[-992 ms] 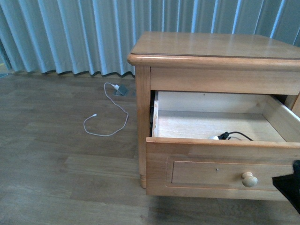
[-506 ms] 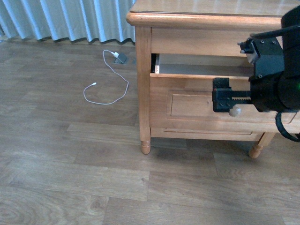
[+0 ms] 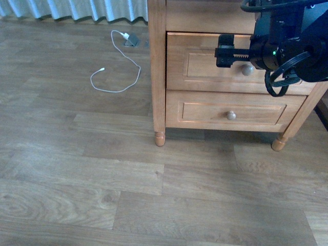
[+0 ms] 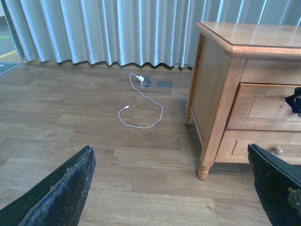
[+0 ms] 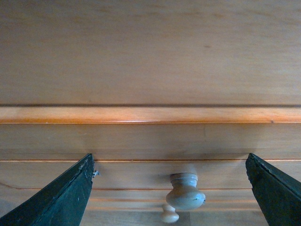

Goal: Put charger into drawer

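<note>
The drawer (image 3: pixel 205 64), the upper one of the light-wood nightstand, stands shut, its front flush with the frame. The charger is hidden. My right gripper (image 3: pixel 233 56) hovers open right in front of the drawer's round pale knob (image 3: pixel 247 69). In the right wrist view the knob (image 5: pixel 186 191) sits between the spread fingers (image 5: pixel 66 197), touching neither, with the drawer front (image 5: pixel 141 141) behind it. My left gripper (image 4: pixel 169 155) hangs open over bare floor, well left of the nightstand, and the drawer (image 4: pixel 263 106) shows closed from there too.
A shorter lower drawer (image 3: pixel 230 113) is shut beneath. A thin white cable (image 3: pixel 120 72) with a white plug loops on the wood floor left of the nightstand (image 4: pixel 221 94). Pale curtains (image 4: pixel 117 28) hang along the back wall.
The drawer went from wide open to fully shut. My right gripper came in front of its knob, and the front view now looks lower, at the floor and both drawer fronts.
</note>
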`<state>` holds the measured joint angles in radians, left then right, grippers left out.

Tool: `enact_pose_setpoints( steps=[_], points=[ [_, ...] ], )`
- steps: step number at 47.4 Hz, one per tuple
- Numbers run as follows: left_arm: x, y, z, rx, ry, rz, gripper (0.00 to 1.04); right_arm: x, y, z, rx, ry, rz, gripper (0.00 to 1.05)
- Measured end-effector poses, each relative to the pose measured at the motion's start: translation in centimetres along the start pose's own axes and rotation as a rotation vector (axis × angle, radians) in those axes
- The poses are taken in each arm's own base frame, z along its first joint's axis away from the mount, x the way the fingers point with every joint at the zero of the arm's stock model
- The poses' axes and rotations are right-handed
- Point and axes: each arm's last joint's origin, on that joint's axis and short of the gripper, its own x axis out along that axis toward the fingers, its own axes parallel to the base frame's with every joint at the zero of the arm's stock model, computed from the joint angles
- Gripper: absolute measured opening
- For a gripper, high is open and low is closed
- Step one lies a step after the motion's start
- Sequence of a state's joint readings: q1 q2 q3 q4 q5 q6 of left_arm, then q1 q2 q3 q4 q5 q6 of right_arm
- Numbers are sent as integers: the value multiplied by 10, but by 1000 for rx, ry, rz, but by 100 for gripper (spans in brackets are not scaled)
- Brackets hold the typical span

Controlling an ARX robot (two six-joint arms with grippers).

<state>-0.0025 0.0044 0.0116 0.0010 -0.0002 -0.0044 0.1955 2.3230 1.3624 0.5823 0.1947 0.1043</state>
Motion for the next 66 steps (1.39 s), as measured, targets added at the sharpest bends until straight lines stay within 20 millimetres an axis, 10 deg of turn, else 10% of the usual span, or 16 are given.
enact_pose_setpoints(
  steps=[23,49,66],
  points=[
    [0,0,0,0,0,0,99,-5,2,0,4,-75,-5,96],
    [0,0,0,0,0,0,99,-202,-56,53,56,-146,101,96],
    [0,0,0,0,0,0,99,-321,-93,3,93,-173,18,96]
  ],
)
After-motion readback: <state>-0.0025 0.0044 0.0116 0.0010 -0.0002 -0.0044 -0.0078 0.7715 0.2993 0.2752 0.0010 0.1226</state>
